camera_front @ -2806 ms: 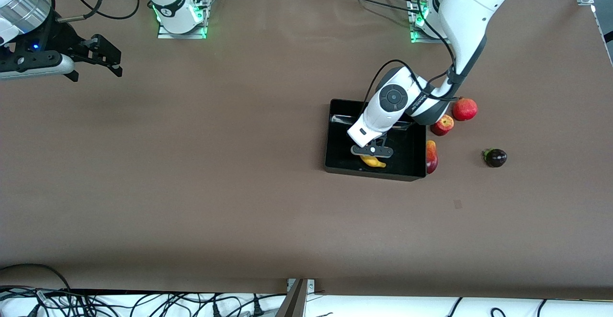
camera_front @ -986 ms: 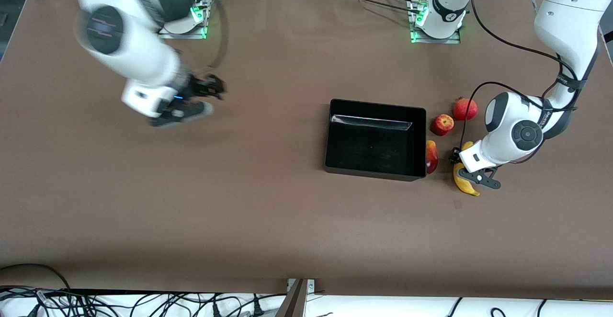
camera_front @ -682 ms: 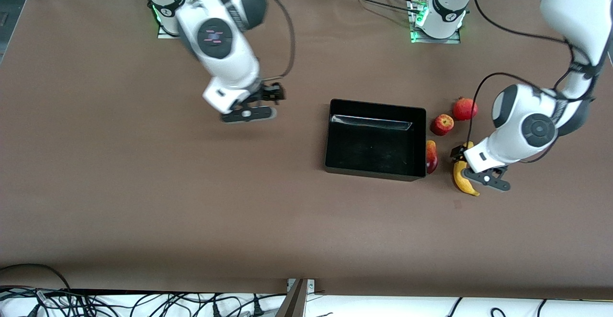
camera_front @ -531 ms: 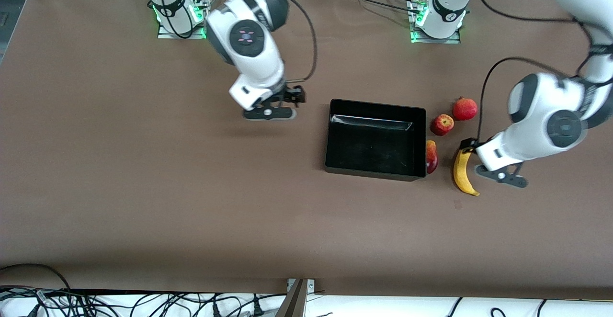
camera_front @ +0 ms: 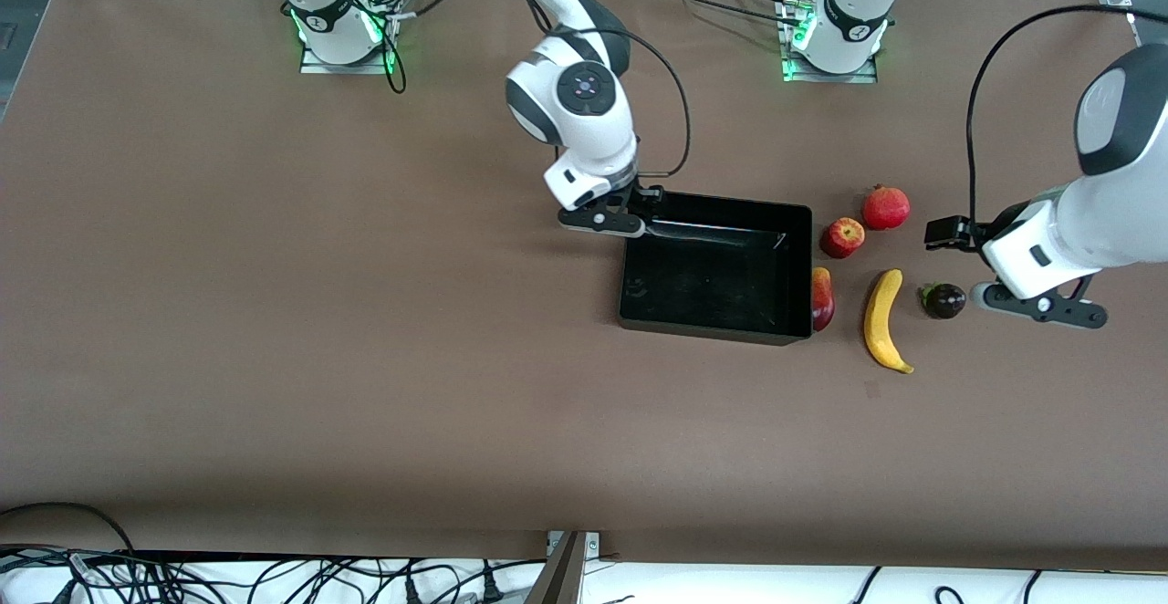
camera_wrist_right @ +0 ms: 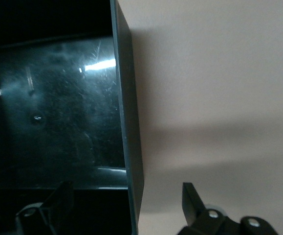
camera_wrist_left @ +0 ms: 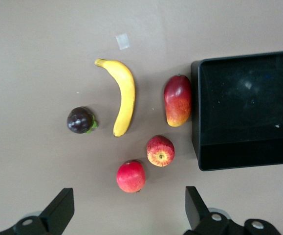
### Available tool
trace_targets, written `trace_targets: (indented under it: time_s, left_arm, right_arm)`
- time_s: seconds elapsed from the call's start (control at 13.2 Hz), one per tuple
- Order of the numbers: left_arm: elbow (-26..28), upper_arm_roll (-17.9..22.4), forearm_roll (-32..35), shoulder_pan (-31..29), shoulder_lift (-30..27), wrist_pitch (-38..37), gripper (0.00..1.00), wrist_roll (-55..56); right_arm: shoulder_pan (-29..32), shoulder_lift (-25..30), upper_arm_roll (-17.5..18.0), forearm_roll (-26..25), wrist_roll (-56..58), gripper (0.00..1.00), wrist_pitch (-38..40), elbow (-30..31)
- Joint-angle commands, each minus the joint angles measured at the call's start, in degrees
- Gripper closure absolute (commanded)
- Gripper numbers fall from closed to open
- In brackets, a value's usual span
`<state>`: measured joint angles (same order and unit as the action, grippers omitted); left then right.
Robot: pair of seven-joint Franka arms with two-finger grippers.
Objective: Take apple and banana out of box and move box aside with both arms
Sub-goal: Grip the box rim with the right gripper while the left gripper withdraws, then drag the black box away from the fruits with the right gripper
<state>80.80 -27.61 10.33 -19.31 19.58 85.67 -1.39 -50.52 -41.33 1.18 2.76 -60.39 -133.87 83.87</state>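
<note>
Box (camera_front: 714,266) empty mid-bench; apple (camera_front: 842,237), banana (camera_front: 885,319) out, beside it toward left arm's end. Right claw (camera_front: 604,220) spread astride box wall; left claw (camera_front: 1038,305) spread over bench near fruit. Left: shift box.

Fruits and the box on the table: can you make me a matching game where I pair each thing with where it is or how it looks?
Things:
1. banana
2. apple
3. box
4. right hand

Places and states:
A. black, with nothing in it
B. open, over a corner of the box wall
C. lying on the table between the mango and the dark purple fruit
D. beside the pomegranate, outside the box

Pairs: 1-C, 2-D, 3-A, 4-B
</note>
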Motion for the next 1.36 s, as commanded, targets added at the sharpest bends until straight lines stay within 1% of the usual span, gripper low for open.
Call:
trace_targets:
  time_s: [0.0, 0.08, 0.15, 0.23, 0.3, 0.38, 0.68, 0.83, 1.06, 1.29]
  left_arm:
    - [4.1, 10.6, -4.2, 8.3, -8.6, -0.4, 0.0, 1.0]
    - [7.2, 18.1, -8.0, 13.3, -11.7, 1.8, 0.0, 0.9]
    - [12.3, 24.9, -10.6, 17.8, -15.3, 6.0, 0.0, 1.1]
    - [17.5, 25.9, -10.5, 18.9, -18.7, 10.4, 0.0, 1.3]
    - [21.6, 26.0, -10.4, 19.4, -21.5, 13.9, 0.0, 2.8]
    - [23.2, 25.9, -10.3, 19.6, -22.7, 15.0, 0.0, 5.8]
    - [22.1, 25.7, -10.2, 19.6, -21.7, 13.6, 0.0, 6.7]
    - [21.4, 25.6, -10.2, 19.6, -21.4, 13.2, 0.0, 6.8]
    - [21.2, 25.5, -10.2, 19.7, -21.3, 12.5, 0.0, 6.9]
    - [20.1, 25.1, -10.2, 19.6, -20.7, 11.5, 0.0, 6.8]
  right_arm:
    - [-2.1, -3.3, -2.1, -2.5, -2.0, 0.15, -0.9, -2.5]
    - [-2.0, -3.3, -2.1, -2.7, -1.7, 0.32, -0.9, -2.4]
    - [-2.0, -3.5, -2.1, -2.8, -1.2, 0.53, -1.0, -2.4]
    - [-2.0, -3.9, -2.1, -3.1, -1.0, 0.75, -1.3, -2.4]
    - [-2.0, -4.0, -2.1, -3.2, -0.5, 0.97, -2.0, -2.4]
    - [-1.7, -3.9, -2.2, -3.3, 0.8, 1.0, -2.3, -2.5]
    - [-1.4, -3.4, -3.4, -3.8, 4.2, 1.0, -2.1, -2.6]
    - [-0.1, -1.5, -4.3, -3.5, 7.5, 1.0, -1.2, -2.5]
    - [4.3, 3.4, -4.3, -3.3, 15.1, 1.0, 6.8, -2.0]
    - [10.9, 8.6, -4.6, -2.8, 22.2, 1.0, 15.3, -1.2]
